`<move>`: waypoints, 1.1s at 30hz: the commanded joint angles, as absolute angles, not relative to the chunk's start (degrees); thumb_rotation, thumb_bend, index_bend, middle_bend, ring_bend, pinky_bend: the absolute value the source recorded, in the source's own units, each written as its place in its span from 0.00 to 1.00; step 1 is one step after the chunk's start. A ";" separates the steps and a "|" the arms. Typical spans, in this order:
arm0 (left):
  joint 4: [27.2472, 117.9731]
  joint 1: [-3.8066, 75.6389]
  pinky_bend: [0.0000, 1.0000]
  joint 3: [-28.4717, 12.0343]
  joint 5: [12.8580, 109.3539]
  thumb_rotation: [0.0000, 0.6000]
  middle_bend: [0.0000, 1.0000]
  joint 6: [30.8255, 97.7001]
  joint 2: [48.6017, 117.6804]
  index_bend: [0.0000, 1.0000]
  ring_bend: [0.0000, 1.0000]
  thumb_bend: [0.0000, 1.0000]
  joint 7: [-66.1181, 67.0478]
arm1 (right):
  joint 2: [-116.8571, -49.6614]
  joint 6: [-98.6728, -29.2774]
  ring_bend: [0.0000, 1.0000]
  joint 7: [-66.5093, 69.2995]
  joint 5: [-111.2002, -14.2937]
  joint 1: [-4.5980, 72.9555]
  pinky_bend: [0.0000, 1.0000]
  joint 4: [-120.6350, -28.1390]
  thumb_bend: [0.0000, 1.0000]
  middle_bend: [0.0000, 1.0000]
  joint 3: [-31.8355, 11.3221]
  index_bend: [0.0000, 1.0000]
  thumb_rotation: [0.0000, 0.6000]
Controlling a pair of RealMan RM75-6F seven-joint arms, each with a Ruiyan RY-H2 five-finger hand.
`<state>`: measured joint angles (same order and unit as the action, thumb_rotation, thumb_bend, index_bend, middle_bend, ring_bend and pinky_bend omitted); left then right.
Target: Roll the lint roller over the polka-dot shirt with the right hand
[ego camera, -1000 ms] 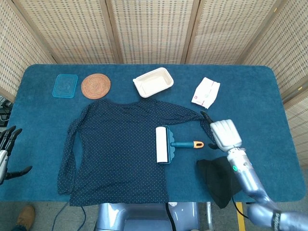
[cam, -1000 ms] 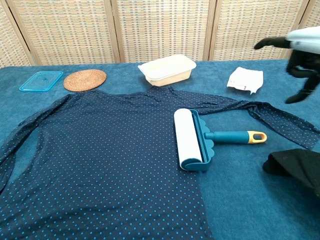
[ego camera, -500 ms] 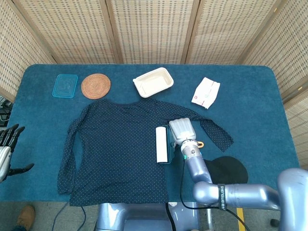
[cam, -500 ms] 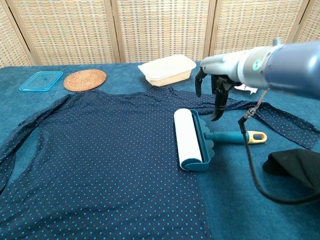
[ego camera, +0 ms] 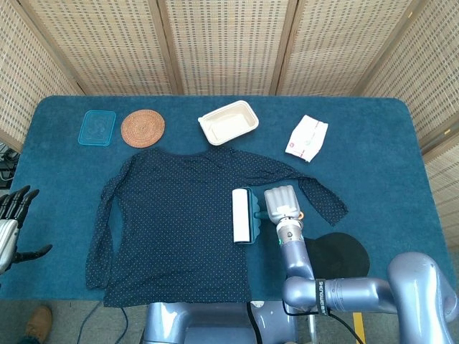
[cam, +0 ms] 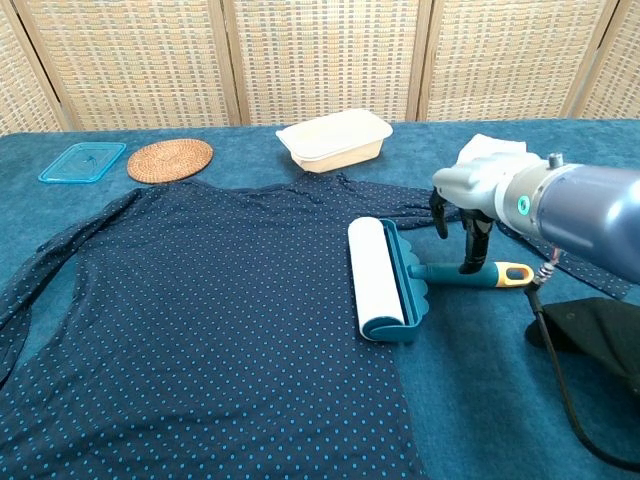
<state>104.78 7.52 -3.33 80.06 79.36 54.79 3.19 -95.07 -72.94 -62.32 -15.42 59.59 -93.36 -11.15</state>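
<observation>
The dark blue polka-dot shirt (ego camera: 172, 222) (cam: 200, 320) lies flat across the table's middle and left. On its right edge lies the lint roller (ego camera: 242, 216) (cam: 376, 277), its teal handle (cam: 445, 272) with an orange end (cam: 513, 274) pointing right. My right hand (ego camera: 281, 202) (cam: 478, 192) hovers over the handle, and its dark fingers (cam: 470, 245) hang down, spread, reaching the handle without closing around it. My left hand (ego camera: 12, 218) sits at the table's left edge with its fingers spread, holding nothing.
Along the back stand a blue lid (ego camera: 97, 127), a woven coaster (ego camera: 143, 127), a cream tray (ego camera: 229, 122) and a white packet (ego camera: 307, 137). A black cloth (ego camera: 341, 252) (cam: 590, 330) lies at the front right, near the roller's handle.
My right hand swung in from the right side of the table and came down over the roller's handle. The roller, the shirt and my left hand stayed put.
</observation>
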 commanded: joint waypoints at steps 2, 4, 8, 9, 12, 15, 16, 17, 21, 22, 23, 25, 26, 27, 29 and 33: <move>104.84 7.46 0.00 -3.23 80.27 1.00 0.00 79.51 54.79 0.00 0.00 0.00 3.28 | -96.17 -72.44 1.00 -62.04 -15.46 58.99 1.00 -91.95 0.38 1.00 -10.69 0.43 1.00; 104.89 7.44 0.00 -3.19 80.32 1.00 0.00 79.55 54.77 0.00 0.00 0.00 3.30 | -96.72 -72.26 1.00 -62.00 -15.48 58.81 1.00 -91.30 0.38 1.00 -10.58 0.43 1.00; 104.83 7.36 0.00 -3.11 80.40 1.00 0.00 79.68 54.81 0.00 0.00 0.00 3.22 | -97.75 -71.88 1.00 -62.07 -15.57 58.52 1.00 -90.19 0.37 1.00 -10.30 0.43 1.00; 104.80 7.34 0.00 -3.11 80.40 1.00 0.00 79.72 54.80 0.00 0.00 0.00 3.19 | -98.01 -71.79 1.00 -62.04 -15.69 58.44 1.00 -89.92 0.37 1.00 -10.25 0.43 1.00; 104.72 7.38 0.00 -3.19 80.32 1.00 0.00 79.76 54.79 0.00 0.00 0.00 3.08 | -98.93 -71.62 1.00 -61.82 -16.43 58.26 1.00 -88.89 0.38 1.00 -10.24 0.43 1.00; 104.63 7.40 0.00 -3.16 80.31 1.00 0.00 79.72 54.87 0.00 0.00 0.00 3.11 | -99.82 -71.56 1.00 -61.65 -17.15 58.08 1.00 -87.76 0.38 1.00 -10.22 0.43 1.00; 104.61 7.41 0.00 -3.14 80.33 1.00 0.00 79.69 54.90 0.00 0.00 0.00 3.13 | -100.20 -71.51 1.00 -61.72 -17.18 58.01 1.00 -87.29 0.38 1.00 -10.26 0.43 1.00; 104.60 7.46 0.00 -3.15 80.30 1.00 0.00 79.63 54.92 0.00 0.00 0.00 3.17 | -100.61 -71.40 1.00 -61.79 -17.14 57.94 1.00 -86.76 0.38 1.00 -10.31 0.43 1.00; 104.56 7.60 0.00 -3.23 79.98 1.00 0.00 79.39 54.92 0.00 0.00 0.00 3.23 | -101.81 -71.00 1.00 -62.09 -17.33 57.64 1.00 -85.05 0.39 1.00 -10.21 0.44 1.00; 104.51 7.63 0.00 -3.27 79.84 1.00 0.00 79.34 54.94 0.00 0.00 0.00 3.23 | -102.07 -70.87 1.00 -62.17 -17.33 57.56 1.00 -84.66 0.39 1.00 -10.20 0.45 1.00; 104.49 7.65 0.00 -3.30 79.76 1.00 0.00 79.29 54.96 0.00 0.00 0.00 3.24 | -102.25 -70.78 1.00 -62.22 -17.39 57.50 1.00 -84.37 0.39 1.00 -10.24 0.45 1.00; 104.44 7.70 0.00 -3.32 79.65 1.00 0.00 79.22 55.00 0.00 0.00 0.00 3.29 | -102.60 -70.54 1.00 -62.24 -17.53 57.33 1.00 -83.81 0.40 1.00 -10.29 0.45 1.00; 104.43 7.71 0.00 -3.32 79.63 1.00 0.00 79.20 55.02 0.00 0.00 0.00 3.30 | -102.72 -70.46 1.00 -62.24 -17.60 57.27 1.00 -83.62 0.40 1.00 -10.32 0.46 1.00; 104.41 7.75 0.00 -3.32 79.61 1.00 0.00 79.16 55.06 0.00 0.00 0.00 3.35 | -102.95 -70.28 1.00 -62.24 -17.76 57.19 1.00 -83.24 0.40 1.00 -10.36 0.46 1.00; 104.39 7.81 0.00 -3.36 79.41 1.00 0.00 79.03 55.09 0.00 0.00 0.00 3.41 | -103.51 -69.84 1.00 -62.15 -17.94 57.01 1.00 -82.45 0.41 1.00 -10.48 0.46 1.00; 104.36 7.84 0.00 -3.48 79.12 1.00 0.00 79.04 55.10 0.00 0.00 0.00 3.34 | -104.10 -69.35 1.00 -62.08 -18.53 56.61 1.00 -81.56 0.57 1.00 -10.48 0.51 1.00</move>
<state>104.36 7.83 -3.47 79.12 79.03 55.10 3.34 -104.00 -69.44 -62.12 -18.41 56.71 -81.66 -10.48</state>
